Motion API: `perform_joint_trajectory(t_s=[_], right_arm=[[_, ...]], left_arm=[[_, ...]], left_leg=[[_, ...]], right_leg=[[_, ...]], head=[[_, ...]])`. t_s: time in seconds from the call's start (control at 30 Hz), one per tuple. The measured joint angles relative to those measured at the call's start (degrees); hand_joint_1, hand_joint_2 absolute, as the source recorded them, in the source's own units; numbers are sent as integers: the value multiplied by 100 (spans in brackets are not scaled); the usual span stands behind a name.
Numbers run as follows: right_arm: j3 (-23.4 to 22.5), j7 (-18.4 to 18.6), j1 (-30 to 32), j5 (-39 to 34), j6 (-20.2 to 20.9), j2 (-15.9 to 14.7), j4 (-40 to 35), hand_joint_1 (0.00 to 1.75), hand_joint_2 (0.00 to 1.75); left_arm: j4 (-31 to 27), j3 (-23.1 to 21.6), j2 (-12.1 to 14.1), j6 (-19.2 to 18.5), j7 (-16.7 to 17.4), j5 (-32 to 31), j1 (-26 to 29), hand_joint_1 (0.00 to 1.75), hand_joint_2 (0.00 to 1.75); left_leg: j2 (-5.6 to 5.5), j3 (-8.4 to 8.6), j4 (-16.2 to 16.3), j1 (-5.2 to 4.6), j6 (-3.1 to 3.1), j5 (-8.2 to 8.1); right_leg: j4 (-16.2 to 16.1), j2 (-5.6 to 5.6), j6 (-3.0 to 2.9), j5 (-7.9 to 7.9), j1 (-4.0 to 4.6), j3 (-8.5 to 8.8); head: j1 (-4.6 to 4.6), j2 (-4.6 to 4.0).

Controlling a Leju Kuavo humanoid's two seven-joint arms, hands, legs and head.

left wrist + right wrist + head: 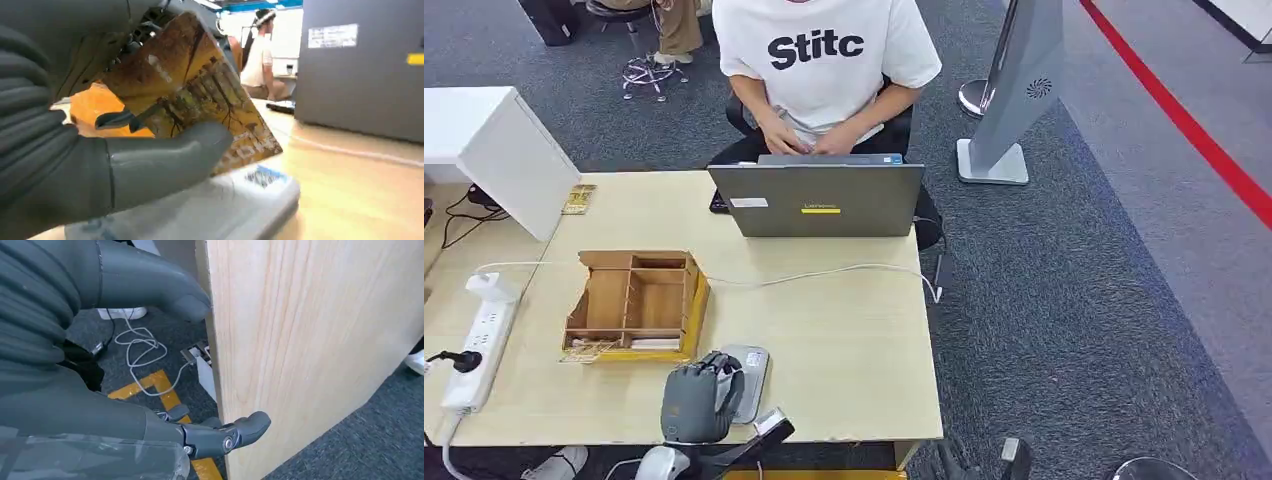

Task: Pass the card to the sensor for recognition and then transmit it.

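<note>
Your card (pixel 200 95) is in the left hand (pixel 696 398): thumb (pixel 165 160) pressed on the printed face, which shows bare trees on an orange-brown ground, darker fingers behind it. The card sits tilted just above the sensor (pixel 240 200); you can't tell from the wrist view whether its lower edge touches the top.

The sensor is the flat grey pad (pixel 749 375) near the table's front edge, with a small blue mark on its top face. In the head view your left hand covers only its left part.

Just behind and to the left of the hand is the wooden organizer box (pixel 636 303), open compartments, yellow edge on the near side. A white cable (pixel 824 272) runs across the table (pixel 854 350) between the box and the grey laptop (pixel 816 198). A person in a white T-shirt (pixel 824 55) sits behind the laptop, hands together at the lap.

Far left you have a white power strip (pixel 479 345) with a black plug in it, and a white box (pixel 494 150) at the back corner.

Right hand (pixel 100 365) hangs down beside the table's light wood side panel (pixel 310 350), holding nothing, thumb and fingers apart, one dark fingertip near the panel. Below it: grey carpet, yellow floor tape (pixel 165 395), a loose white cord (pixel 140 347).
</note>
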Motion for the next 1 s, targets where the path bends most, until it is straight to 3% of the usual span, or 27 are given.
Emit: perform_joint_trajectory(t_s=[0.4, 0.5, 0.63, 0.7, 0.83, 1.0], right_arm=[[2, 13, -3, 11, 0, -4, 0, 0, 175], [20, 37, -3, 33, -4, -4, 0, 0, 175], [61, 133, -10, 85, -48, -4, 0, 0, 175], [113, 220, -36, 135, -76, -4, 2, 0, 175], [212, 271, -91, 162, -114, 7, 2, 0, 175], [243, 282, -111, 162, -109, 13, 2, 0, 175]], left_arm=[[671, -92, -100, 72, 39, -53, -337, 175, 175], [675, -98, -103, 125, 133, -460, -375, 175, 175], [27, -9, -63, 131, 133, -1001, -326, 175, 175], [-368, 64, 37, 122, 291, -1170, -469, 175, 175], [-885, 229, 251, 6, 433, -1196, -878, 175, 175], [-1172, 245, 341, 28, 433, -1202, -940, 175, 175]], left_leg=[[-5, 6, 0, -1, 1, 0], [-6, 11, 0, -1, 1, 1], [-6, 7, 0, 1, 1, 8], [-8, 7, 0, 2, 0, 9], [-7, 9, 0, 4, -4, 12], [-7, 8, 0, 4, -4, 15]], right_leg=[[-1, -8, 1, -1, -1, 11], [0, -11, 1, 0, 0, 18], [0, -11, -5, 4, 1, 14], [1, -12, -6, 6, 2, 13], [5, -12, -11, 10, 3, 14], [5, -11, -11, 10, 3, 13]], head=[[2, 0], [2, 0], [2, 0], [4, 0], [0, 0], [2, 0]])
